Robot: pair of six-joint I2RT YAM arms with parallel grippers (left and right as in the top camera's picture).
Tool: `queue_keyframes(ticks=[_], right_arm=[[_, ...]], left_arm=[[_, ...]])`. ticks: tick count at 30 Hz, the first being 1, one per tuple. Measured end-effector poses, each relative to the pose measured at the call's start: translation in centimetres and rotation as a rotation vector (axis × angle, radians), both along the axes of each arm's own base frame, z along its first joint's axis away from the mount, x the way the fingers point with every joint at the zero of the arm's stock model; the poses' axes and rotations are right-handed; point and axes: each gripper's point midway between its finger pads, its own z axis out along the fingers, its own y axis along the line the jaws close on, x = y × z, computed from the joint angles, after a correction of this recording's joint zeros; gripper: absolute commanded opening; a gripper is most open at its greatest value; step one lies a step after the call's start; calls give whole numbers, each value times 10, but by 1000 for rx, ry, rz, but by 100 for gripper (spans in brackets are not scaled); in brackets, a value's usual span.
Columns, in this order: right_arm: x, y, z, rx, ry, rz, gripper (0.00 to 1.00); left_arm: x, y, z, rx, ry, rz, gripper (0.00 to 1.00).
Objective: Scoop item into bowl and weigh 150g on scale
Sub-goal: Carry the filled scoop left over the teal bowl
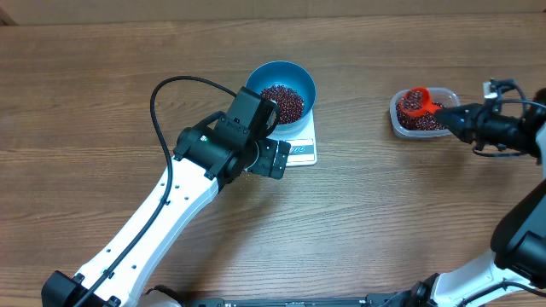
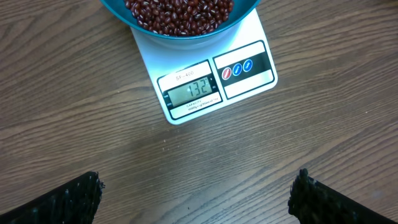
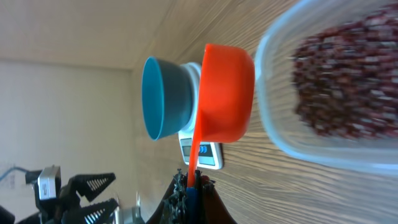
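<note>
The blue bowl [image 1: 299, 72] stands on the white scale [image 1: 304, 152] and holds a heap of dark red-brown beans [image 1: 284, 101]. In the left wrist view the scale [image 2: 249, 87] shows its display, with the bowl's rim [image 2: 118, 11] at the top edge. My left gripper [image 1: 277, 159] hovers open just in front of the scale, fingers [image 2: 74, 199] wide apart over bare wood. My right gripper [image 1: 445, 112] is shut on the handle of a red scoop [image 1: 415, 101], whose cup, filled with beans, sits over the clear tub [image 1: 395, 115]. In the right wrist view the scoop [image 3: 224, 93] is beside the tub [image 3: 273, 124].
The clear tub at the right holds more beans [image 1: 424, 123]. Bare wooden table lies between the scale and the tub. A black cable [image 1: 158, 98] loops over the left arm. The table's far edge runs along the top.
</note>
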Motion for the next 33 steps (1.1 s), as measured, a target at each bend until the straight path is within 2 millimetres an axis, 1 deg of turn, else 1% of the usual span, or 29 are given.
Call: queue_keyframes(ticks=[2,7,8,15,19,22,25,30,33], right_arm=[[2,15,1,7,-5,37,4],[6,60,8,8,-25,157,4],[8,71,13,3,-38,188,4],[27,129,39,-23,-156,323,3],[36,163,48,-33,-204,376,4],[37,185,47,-53,-212,404,4],[35,204,41,-97,-192,425,4],[38,228,32,-252,-192,437,4],[40,236,29,-340,-201,435,4]], left_arm=[[0,0,0,0,0,0,99],[0,0,0,0,0,0,99],[0,0,0,0,0,0,99],[0,0,0,0,0,0,99],[0,0,0,0,0,0,99],[0,0,0,0,0,0,99],[0,0,0,0,0,0,99],[0,0,0,0,0,0,99],[0,0,0,0,0,0,100]])
